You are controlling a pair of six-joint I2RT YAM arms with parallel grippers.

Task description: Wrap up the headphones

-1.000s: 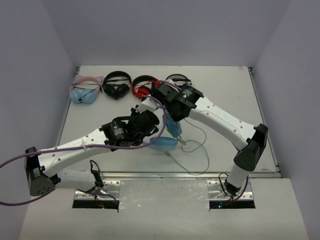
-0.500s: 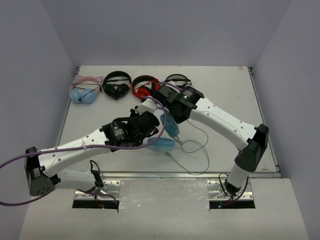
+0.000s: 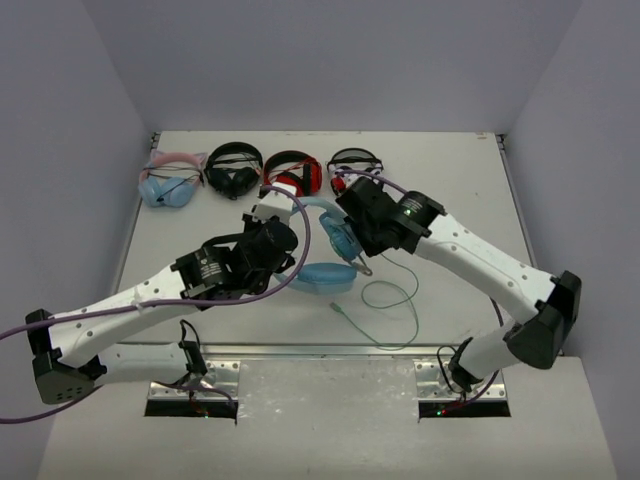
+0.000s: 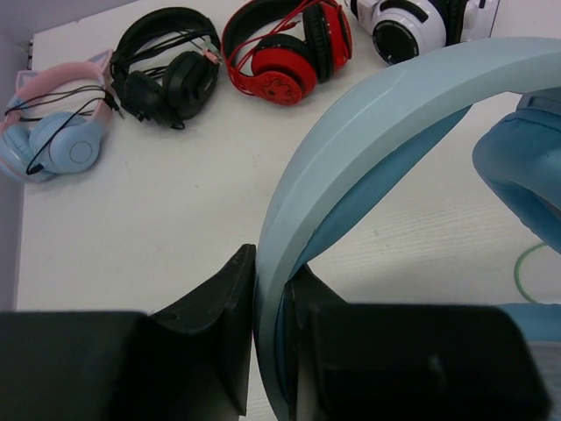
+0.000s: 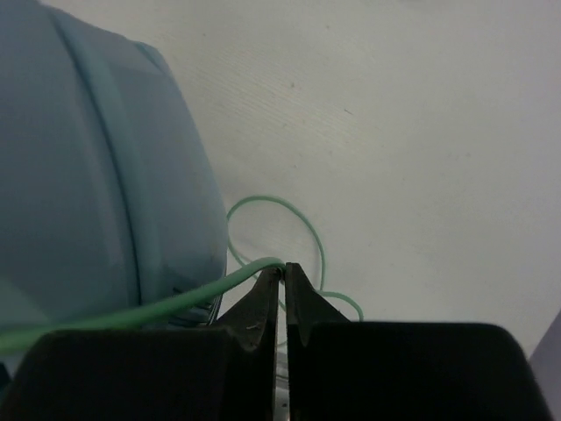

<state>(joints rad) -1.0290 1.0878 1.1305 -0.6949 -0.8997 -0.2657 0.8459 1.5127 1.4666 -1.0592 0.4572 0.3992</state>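
**Both pincers clamped: left on the headband, right on the cable**

You have five pairs of headphones on the white table point(image 3: 450, 170). Four lie in a row along the far edge, from left to right:
- one pale blue pair with pink cat ears point(image 3: 168, 182)
- one all-black pair point(image 3: 232, 170)
- one red-and-black pair point(image 3: 292, 172)
- one white-and-black pair point(image 3: 355, 160)

The fifth is the light sky-blue over-ear headphones point(image 4: 377, 114), which sit mid-table between your two arms, well in front of that row.

Your left gripper point(image 4: 272, 267) is closed tight on the plain blue headband, one finger on each flat side, near the middle of the arch. From there the band curves up and away to the right. Seen from above, its long axis runs roughly left to right across the table. One padded cup point(image 3: 340, 240) hangs at the right end, beside the right wrist. The other cup point(image 3: 325, 277) lies lower and nearer you, but you cannot tell whether it rests on the table.

Your right gripper point(image 5: 279, 274) is pinched shut on the thin mint-green cable point(image 5: 175, 303), right beside the cup. The rest of the cable lies in loose loops on the table in front of the right arm.
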